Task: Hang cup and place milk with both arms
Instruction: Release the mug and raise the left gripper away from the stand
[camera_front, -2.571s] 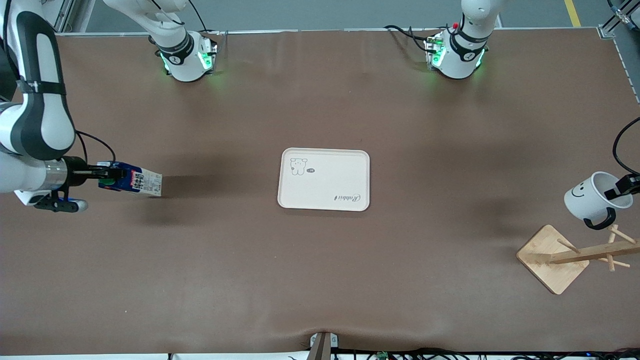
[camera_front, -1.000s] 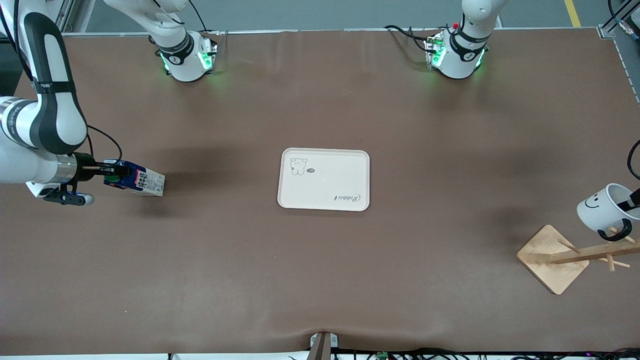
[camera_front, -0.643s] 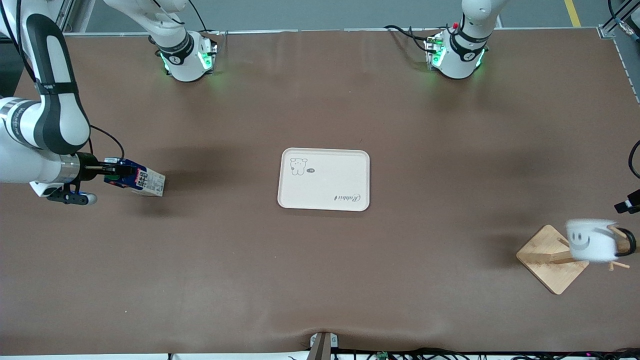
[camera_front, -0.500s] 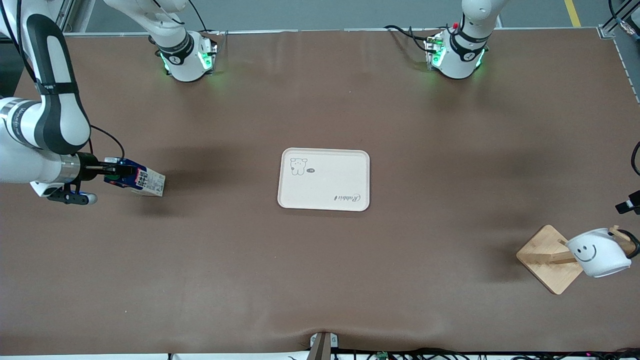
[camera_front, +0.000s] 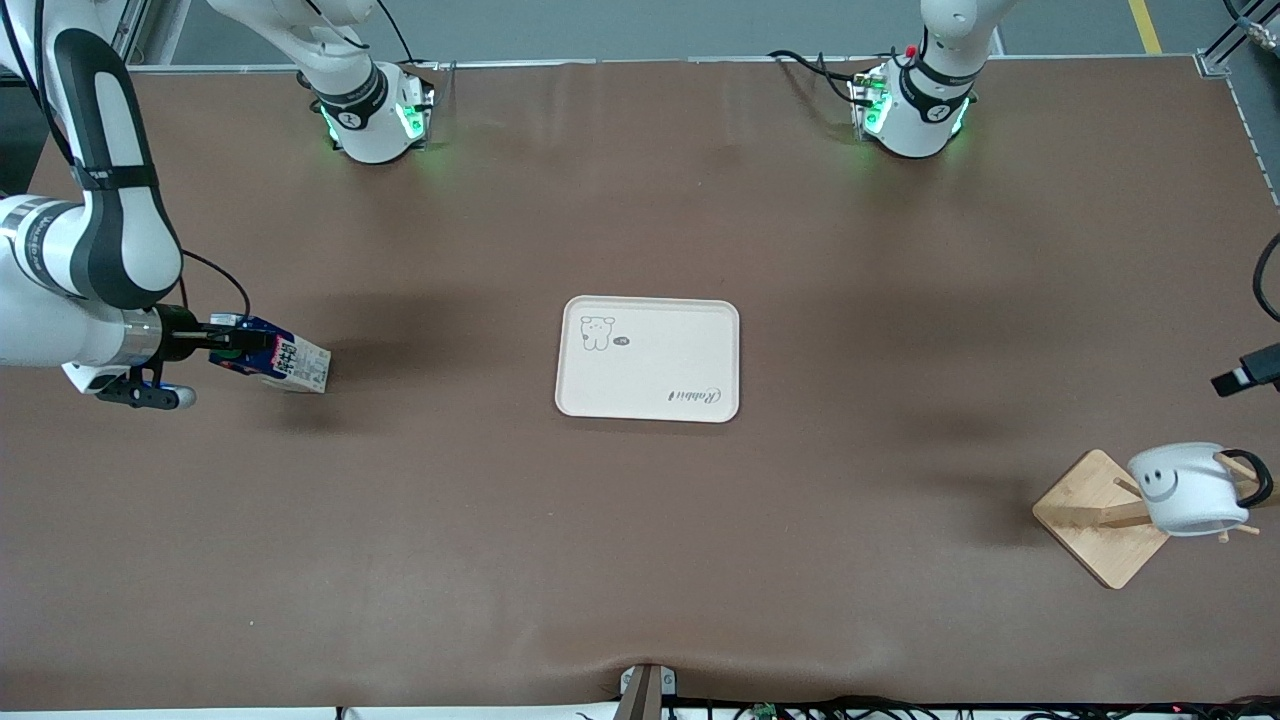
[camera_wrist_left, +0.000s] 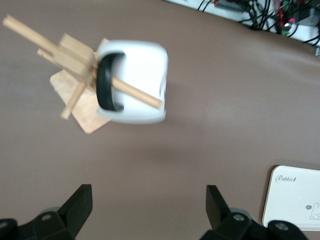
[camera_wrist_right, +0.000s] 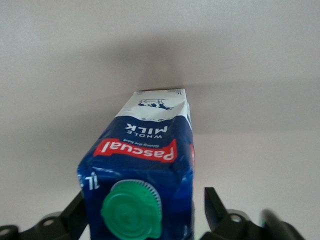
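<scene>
The white cup (camera_front: 1185, 490) with the smiley face hangs by its black handle on a peg of the wooden rack (camera_front: 1090, 520) at the left arm's end of the table. In the left wrist view the cup (camera_wrist_left: 142, 75) is threaded on a peg of the rack (camera_wrist_left: 75, 85). My left gripper (camera_wrist_left: 148, 195) is open and empty, up and away from the cup, and shows at the frame edge in the front view (camera_front: 1238, 378). My right gripper (camera_front: 222, 345) is wide open around the cap end of the blue milk (camera_front: 285, 362), held tilted just above the table at the right arm's end. The green cap and red label show in the right wrist view (camera_wrist_right: 145, 165).
A white tray (camera_front: 648, 358) with a bear drawing lies at the table's middle, and its corner shows in the left wrist view (camera_wrist_left: 292, 200). The two arm bases (camera_front: 372, 115) (camera_front: 912, 105) stand along the farthest edge of the table from the front camera.
The left gripper let go of the cup, which dropped onto the rack peg and settled there. The left gripper opened and drew away. The right gripper with the milk barely moved.
</scene>
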